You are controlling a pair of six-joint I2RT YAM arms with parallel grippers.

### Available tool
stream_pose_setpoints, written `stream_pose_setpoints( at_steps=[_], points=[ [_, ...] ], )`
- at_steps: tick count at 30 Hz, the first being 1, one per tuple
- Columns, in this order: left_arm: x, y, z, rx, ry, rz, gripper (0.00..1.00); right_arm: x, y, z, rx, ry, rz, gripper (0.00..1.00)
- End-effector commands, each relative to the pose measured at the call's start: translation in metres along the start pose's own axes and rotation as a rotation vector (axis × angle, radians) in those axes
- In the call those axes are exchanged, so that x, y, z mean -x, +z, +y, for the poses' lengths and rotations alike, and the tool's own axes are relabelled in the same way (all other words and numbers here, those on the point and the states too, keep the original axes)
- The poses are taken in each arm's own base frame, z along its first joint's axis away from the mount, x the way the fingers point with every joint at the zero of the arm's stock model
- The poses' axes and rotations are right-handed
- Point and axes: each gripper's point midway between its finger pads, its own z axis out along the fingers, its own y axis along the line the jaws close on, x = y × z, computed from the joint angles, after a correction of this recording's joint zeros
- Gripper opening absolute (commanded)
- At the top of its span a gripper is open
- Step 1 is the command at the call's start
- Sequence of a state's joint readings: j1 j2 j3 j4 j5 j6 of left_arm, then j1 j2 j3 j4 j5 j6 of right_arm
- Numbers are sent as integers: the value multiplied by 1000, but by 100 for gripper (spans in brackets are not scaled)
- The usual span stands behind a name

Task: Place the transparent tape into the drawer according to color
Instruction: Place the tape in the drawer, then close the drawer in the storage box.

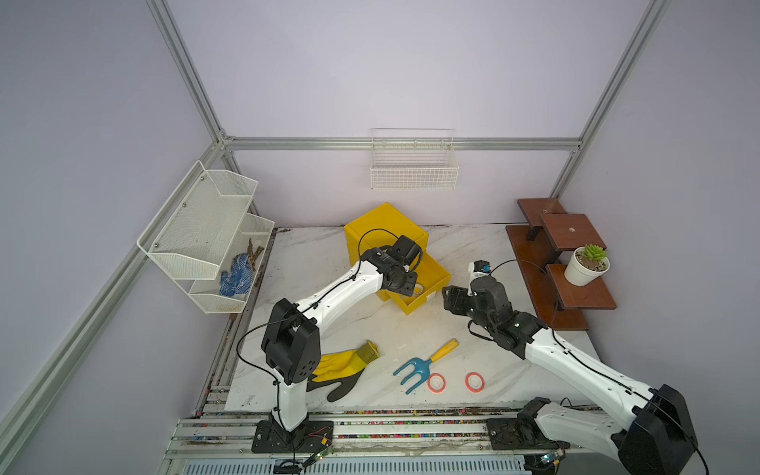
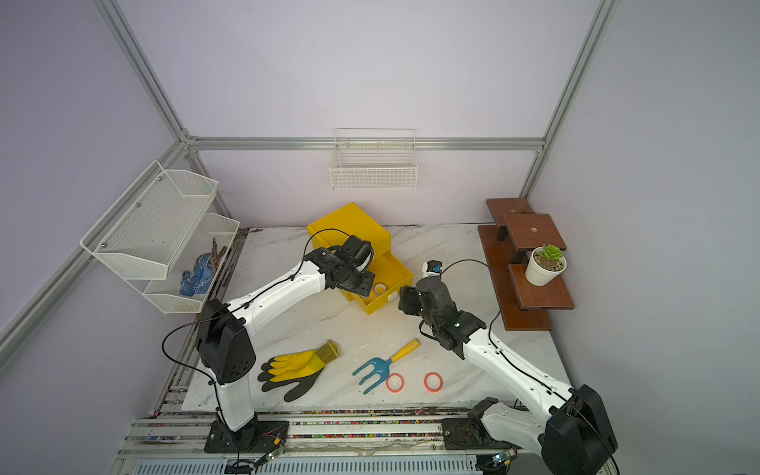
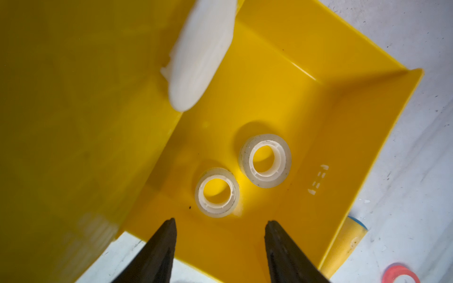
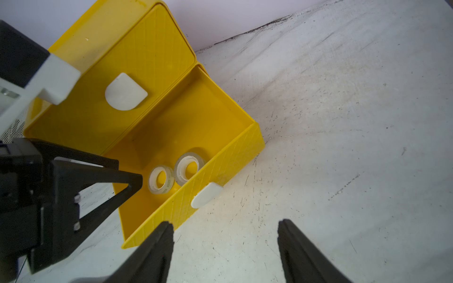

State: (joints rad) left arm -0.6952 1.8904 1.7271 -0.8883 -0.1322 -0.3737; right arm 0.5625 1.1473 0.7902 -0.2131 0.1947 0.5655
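The yellow cabinet stands at the back of the table with its lowest drawer pulled out. Two clear-whitish transparent tape rolls lie flat on the drawer floor. My left gripper hovers open over the drawer, just short of the nearer roll, holding nothing. My right gripper is open over bare table beside the drawer's front with its white tab. Two red-orange rolls lie near the table's front edge.
A yellow-black glove and a blue garden fork with a yellow handle lie at the front. A brown stepped shelf with a potted succulent stands at the right. White wire baskets hang at the left and on the back wall.
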Motion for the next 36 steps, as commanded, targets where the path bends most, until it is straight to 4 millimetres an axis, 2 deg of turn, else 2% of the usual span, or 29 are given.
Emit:
stream_pose_setpoints(
  at_steps=[1,2,3,5,7,10,13,15,20,22,23,27,30,33,36],
  points=[
    [11,-4,-9,-41,-7,-34,71,-1,5,2,15,-8,-3,70],
    [13,-8,-10,-50,-14,-44,73,-4,8,2,17,-12,7,68],
    [16,-15,-12,-66,-21,-58,76,-7,11,4,28,-14,20,59],
    [23,-33,-14,-92,-35,-98,82,-14,21,4,29,-20,43,50],
    [32,-56,-9,-93,-50,-164,88,-18,32,6,29,-32,58,42],
    [42,-89,8,-49,-83,-269,97,-22,48,14,50,-43,83,38],
    [48,-114,26,-14,-116,-356,100,-20,61,23,71,-58,95,38],
    [48,-123,40,15,-139,-385,100,-15,67,29,84,-63,86,38],
    [39,-118,73,67,-196,-368,100,1,81,43,118,-71,27,38],
    [33,-111,78,59,-213,-343,100,6,86,48,126,-72,22,38],
    [30,-107,79,58,-213,-332,100,0,96,47,117,-77,46,38],
    [21,-97,85,75,-217,-302,100,2,104,50,113,-81,51,39],
    [21,-97,85,58,-216,-295,100,-4,98,48,118,-102,71,45],
    [18,-100,86,58,-211,-298,100,-13,76,47,184,-112,57,54],
    [14,-103,89,60,-214,-298,100,-35,58,52,304,-143,70,60]
  ],
)
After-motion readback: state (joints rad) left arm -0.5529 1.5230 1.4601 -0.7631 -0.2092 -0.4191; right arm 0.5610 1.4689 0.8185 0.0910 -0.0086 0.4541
